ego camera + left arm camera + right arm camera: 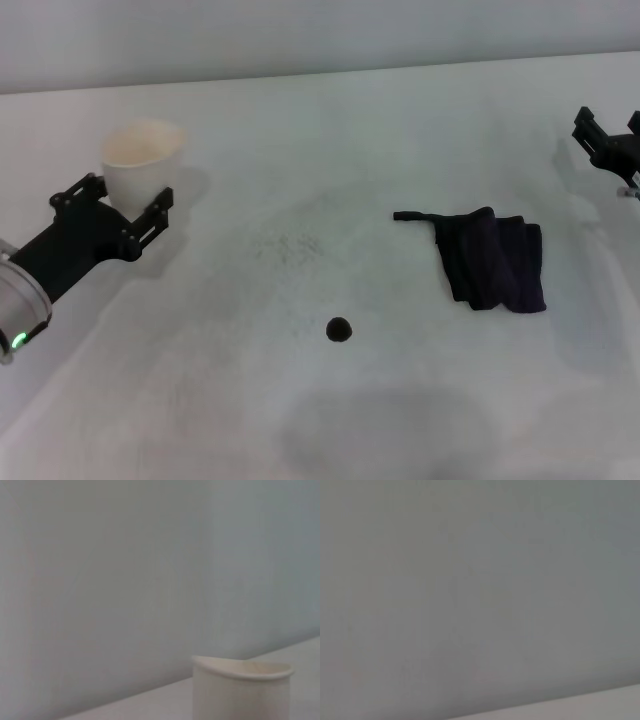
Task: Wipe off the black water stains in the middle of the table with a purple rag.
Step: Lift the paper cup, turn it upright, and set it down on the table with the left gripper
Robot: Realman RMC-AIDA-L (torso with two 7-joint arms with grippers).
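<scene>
Apart, left claw (133, 203) (spread) flanking cup (143, 157)

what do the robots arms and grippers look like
The left gripper is matte black with angular bracketed fingers, mounted on a black wrist block joined to a silver-grey arm segment carrying a small green light. Only the black, similarly blocky tip of the right gripper shows at the frame's edge.

No legible text or markings.

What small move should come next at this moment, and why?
Probably the right gripper should move in over the purple rag to grasp it. The rag lies untouched on the table, apart from the black water stains, and nearer to the right gripper than to the left gripper beside the cup.
</scene>
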